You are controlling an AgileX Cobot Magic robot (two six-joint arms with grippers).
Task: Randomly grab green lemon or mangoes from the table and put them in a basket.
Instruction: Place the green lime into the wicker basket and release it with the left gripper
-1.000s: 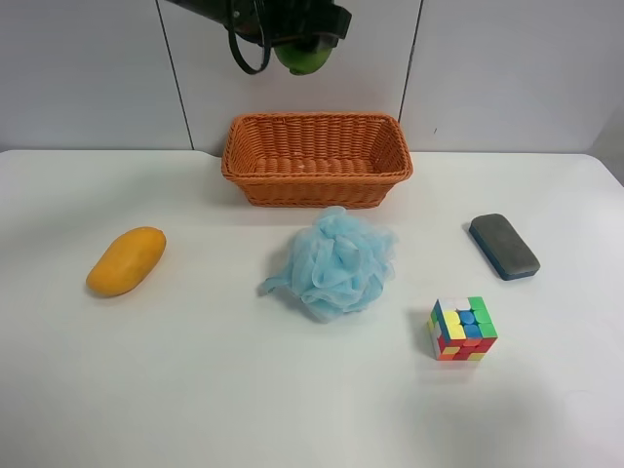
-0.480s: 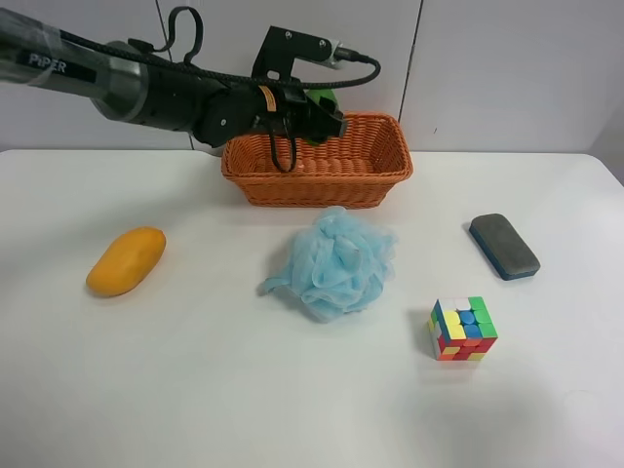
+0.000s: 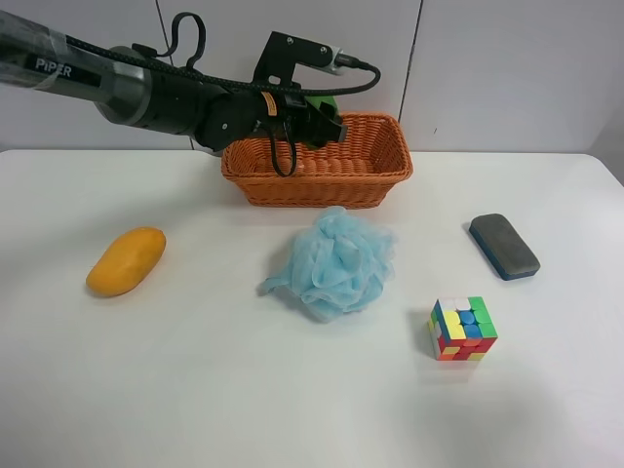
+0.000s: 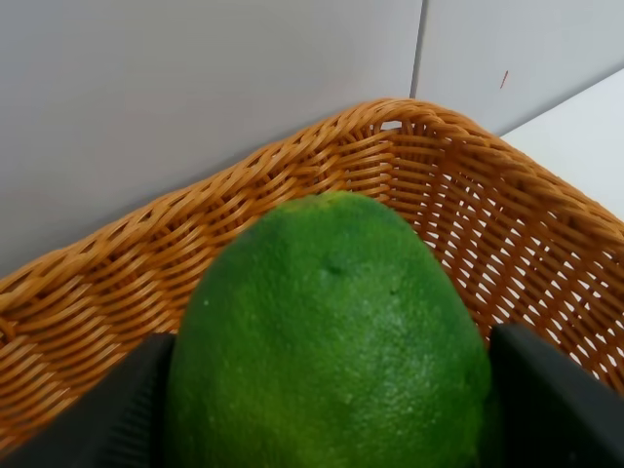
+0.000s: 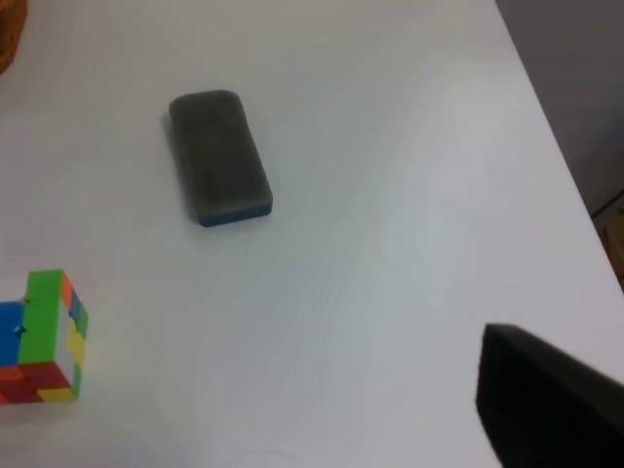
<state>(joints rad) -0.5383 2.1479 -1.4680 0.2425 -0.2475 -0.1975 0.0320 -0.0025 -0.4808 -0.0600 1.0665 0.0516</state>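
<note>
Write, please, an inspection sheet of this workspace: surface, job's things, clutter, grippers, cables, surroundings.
Surface: white table, plain and flat.
Job's things: green lemon held over the basket; mango lies on the table, apart from the basket.
Clutter: blue mesh sponge, grey eraser, colour cube, all on the table.
Grippers: left gripper shut on the green lemon; right gripper only partly in view, wide open.
Cables: black cable loops along the left arm.
Surroundings: pale panelled wall behind.
</note>
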